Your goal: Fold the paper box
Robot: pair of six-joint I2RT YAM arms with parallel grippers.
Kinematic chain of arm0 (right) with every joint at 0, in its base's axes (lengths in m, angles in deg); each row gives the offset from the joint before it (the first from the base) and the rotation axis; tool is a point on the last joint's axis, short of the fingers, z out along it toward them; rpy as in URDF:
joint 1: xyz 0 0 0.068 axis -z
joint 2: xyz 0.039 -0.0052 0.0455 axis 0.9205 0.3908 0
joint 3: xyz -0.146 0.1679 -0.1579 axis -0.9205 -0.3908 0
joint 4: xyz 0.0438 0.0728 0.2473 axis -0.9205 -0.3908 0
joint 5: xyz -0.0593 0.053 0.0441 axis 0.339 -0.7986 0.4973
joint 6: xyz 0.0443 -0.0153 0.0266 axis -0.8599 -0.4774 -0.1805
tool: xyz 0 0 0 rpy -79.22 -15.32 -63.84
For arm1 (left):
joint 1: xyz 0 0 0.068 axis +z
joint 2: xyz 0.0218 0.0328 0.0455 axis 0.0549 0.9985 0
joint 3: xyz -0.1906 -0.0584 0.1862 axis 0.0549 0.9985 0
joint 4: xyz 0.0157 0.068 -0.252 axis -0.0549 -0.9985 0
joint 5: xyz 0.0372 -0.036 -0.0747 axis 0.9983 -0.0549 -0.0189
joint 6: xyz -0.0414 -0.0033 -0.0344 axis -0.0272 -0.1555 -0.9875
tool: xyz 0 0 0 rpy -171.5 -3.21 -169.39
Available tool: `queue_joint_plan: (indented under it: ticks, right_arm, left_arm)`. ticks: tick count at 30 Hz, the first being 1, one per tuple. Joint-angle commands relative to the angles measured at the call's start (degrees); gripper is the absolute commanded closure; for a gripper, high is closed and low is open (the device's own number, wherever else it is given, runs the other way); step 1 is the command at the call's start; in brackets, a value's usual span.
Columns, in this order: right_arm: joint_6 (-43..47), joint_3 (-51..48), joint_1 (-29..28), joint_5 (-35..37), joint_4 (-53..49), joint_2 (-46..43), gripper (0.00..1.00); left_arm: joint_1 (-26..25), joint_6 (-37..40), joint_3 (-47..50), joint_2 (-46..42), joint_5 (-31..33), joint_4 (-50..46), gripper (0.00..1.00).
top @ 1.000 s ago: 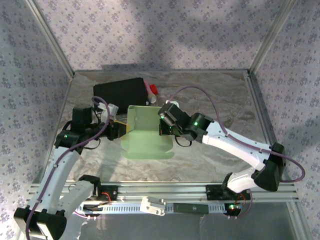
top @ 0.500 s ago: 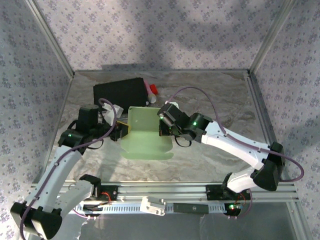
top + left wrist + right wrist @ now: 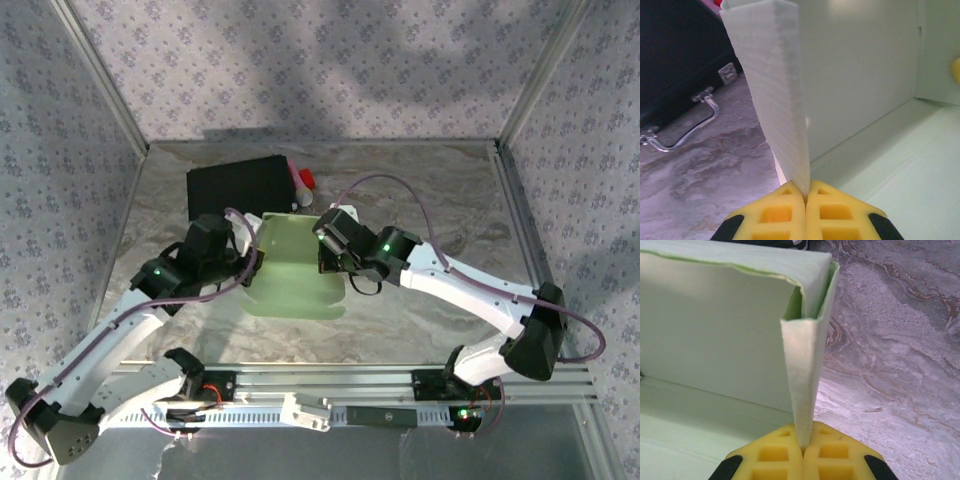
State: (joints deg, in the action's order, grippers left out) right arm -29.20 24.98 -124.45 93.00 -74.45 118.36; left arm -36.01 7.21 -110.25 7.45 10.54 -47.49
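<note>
The paper box (image 3: 290, 268) is pale green card, half folded, held up above mid-table with its far wall and both side walls raised. My left gripper (image 3: 252, 262) is shut on the box's left side wall; the left wrist view has its yellow pads (image 3: 785, 215) pinching that upright wall (image 3: 775, 90). My right gripper (image 3: 322, 258) is shut on the box's right side wall. Seen from the right wrist, that folded wall (image 3: 807, 370) rises from between the closed yellow pads (image 3: 827, 456), with the box's floor (image 3: 685, 435) to the left.
A flat black case (image 3: 240, 188) lies behind the box at the back left, with a metal handle (image 3: 685, 132) facing it. A small red-and-white object (image 3: 303, 183) sits beside the case. Marbled tabletop (image 3: 440, 200) extends right; frame posts mark the edges.
My left arm has swung right toward the box and its gripper has closed onto the left side wall. The right gripper has held its grip in place.
</note>
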Motion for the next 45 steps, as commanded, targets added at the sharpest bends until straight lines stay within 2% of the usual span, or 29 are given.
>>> queue_joint_plan:
  ticks: [1, 6, 14, 21, 24, 30, 32, 35, 38, 45]
  right_arm:
    - [-0.3, 1.8, -1.3, -0.88, 1.85, 0.67, 1.0]
    - [-0.96, 1.8, -1.63, -0.07, 1.46, 0.92, 1.0]
    - [-1.8, 1.8, -1.98, 0.51, 1.55, 0.87, 1.0]
    - [-2.07, 1.97, -2.03, 0.65, 1.44, 0.87, 1.0]
    - [-1.89, 1.97, -1.97, 0.45, 1.21, 0.78, 1.0]
    - [-1.25, 1.94, -1.7, -0.49, 1.13, 0.42, 1.0]
    - [-1.19, 2.02, -1.63, -0.59, 1.21, 0.29, 1.0]
    - [-1.11, 2.11, -1.56, -0.57, 1.23, 0.19, 1.0]
    - [-1.1, 2.15, -1.68, -0.59, 1.07, 0.16, 1.0]
    - [-0.92, 2.24, -1.62, -0.67, 1.16, 0.14, 1.0]
  left_arm:
    - [-5.45, -1.34, -0.79, 1.03, 11.58, 2.7, 1.0]
    - [-11.96, -3.5, -0.3, 3.16, 23.68, 6.01, 1.0]
    - [-17.49, -8.2, 0.73, 5.49, 37.95, 8.96, 1.0]
    - [-20.6, -9.01, 0.71, 7.8, 42.4, 10.67, 1.0]
    - [-20.34, -7.87, 1.47, 7.31, 39.08, 12.3, 1.0]
    - [-12.01, -5.98, 1.39, 4.65, 20.16, 11.72, 1.0]
    - [-9.68, -5.11, 0.89, 4.64, 14.62, 11.09, 0.93]
    - [-6.18, -4.74, 0.55, 4.6, 9.25, 10.28, 0.89]
    - [-4.37, -4.38, 0.36, 4.4, 6.62, 9.96, 0.88]
    - [-3.18, -3.68, 0.01, 4.86, 5.82, 9.59, 0.81]
